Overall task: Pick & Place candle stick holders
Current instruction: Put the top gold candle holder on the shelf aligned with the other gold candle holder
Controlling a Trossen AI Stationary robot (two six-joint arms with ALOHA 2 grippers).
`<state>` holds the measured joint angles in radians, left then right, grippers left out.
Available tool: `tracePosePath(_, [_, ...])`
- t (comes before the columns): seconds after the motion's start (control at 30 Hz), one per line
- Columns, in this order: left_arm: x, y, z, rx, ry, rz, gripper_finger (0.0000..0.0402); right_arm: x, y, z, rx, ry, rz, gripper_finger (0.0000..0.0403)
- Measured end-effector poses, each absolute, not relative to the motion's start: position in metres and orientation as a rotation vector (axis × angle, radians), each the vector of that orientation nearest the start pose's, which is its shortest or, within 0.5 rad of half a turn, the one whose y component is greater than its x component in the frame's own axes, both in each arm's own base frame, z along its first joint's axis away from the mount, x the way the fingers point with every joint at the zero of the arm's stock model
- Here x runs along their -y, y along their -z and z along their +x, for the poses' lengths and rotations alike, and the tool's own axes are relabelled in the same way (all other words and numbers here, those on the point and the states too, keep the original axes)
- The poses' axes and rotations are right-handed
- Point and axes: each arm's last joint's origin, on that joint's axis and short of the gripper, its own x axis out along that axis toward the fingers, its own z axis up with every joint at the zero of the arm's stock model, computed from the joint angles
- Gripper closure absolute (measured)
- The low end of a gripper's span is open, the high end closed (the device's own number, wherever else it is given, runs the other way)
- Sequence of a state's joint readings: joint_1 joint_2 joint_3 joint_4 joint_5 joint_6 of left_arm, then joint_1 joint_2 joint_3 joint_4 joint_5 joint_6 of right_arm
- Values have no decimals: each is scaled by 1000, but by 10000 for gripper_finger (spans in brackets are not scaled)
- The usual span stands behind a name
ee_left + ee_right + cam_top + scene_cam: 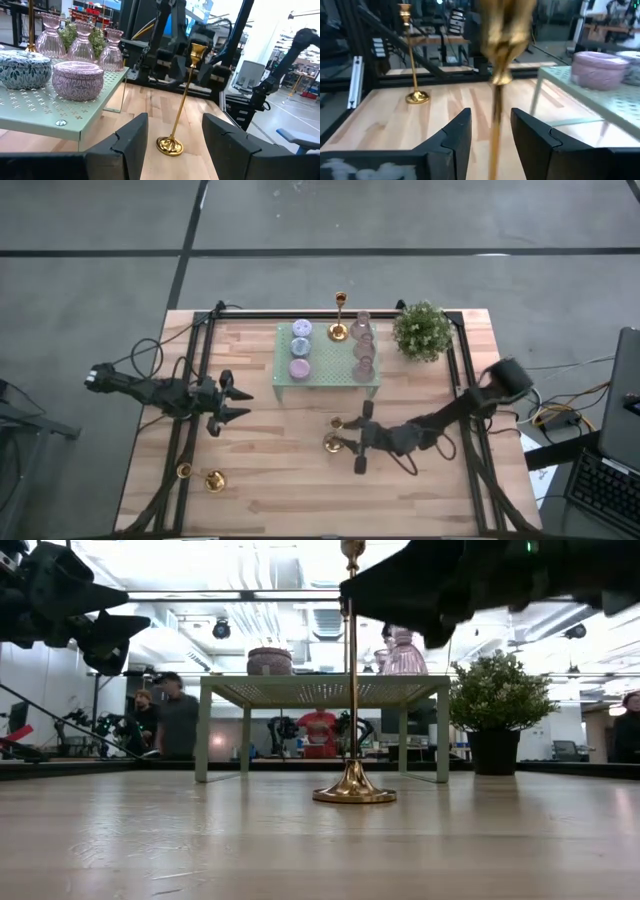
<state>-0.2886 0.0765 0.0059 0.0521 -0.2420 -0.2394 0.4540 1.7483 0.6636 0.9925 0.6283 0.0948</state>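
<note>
A gold candle stick holder (333, 442) stands upright on its round base (353, 790) in the middle of the table. My right gripper (350, 440) is open, and its fingers stand on either side of the holder's upper stem (495, 100) without visibly touching it. My left gripper (238, 398) is open and empty above the table's left part, pointing at that holder (172, 145). A second gold holder (339, 330) stands on the green shelf's far edge. A third (214, 480) stands near the near left corner and also shows in the right wrist view (415, 96).
A pale green perforated shelf (330, 377) stands at the far middle with squat lilac and blue candles (300, 348) and pink glass pieces (362, 345) on it. A potted plant (422, 330) stands at the far right. People show in the room behind the table (178, 715).
</note>
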Motion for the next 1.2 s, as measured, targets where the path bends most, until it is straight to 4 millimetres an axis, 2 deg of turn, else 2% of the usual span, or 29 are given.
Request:
tracePosePath(0.17, [22,-164,99,-23,44,-234,209,-120,-192,286,-134,185,83,292])
tracePosePath(0.3, [22,-164,99,-24,44,-234,209,-118,-201,281,-146,181,85,307])
tracePosePath(0.43, [22,-164,99,-23,44,-234,209,-119,-200,281,-155,137,108,315])
tracePosePath(0.6, [22,-164,99,-24,45,-234,209,-120,-187,286,-190,147,110,306])
tracePosePath(0.93, [22,-164,99,-30,44,-233,209,-126,-199,301,-161,142,45,287])
tracePosePath(1.2, [22,-164,99,-31,43,-233,209,-125,-203,300,-163,142,39,329])
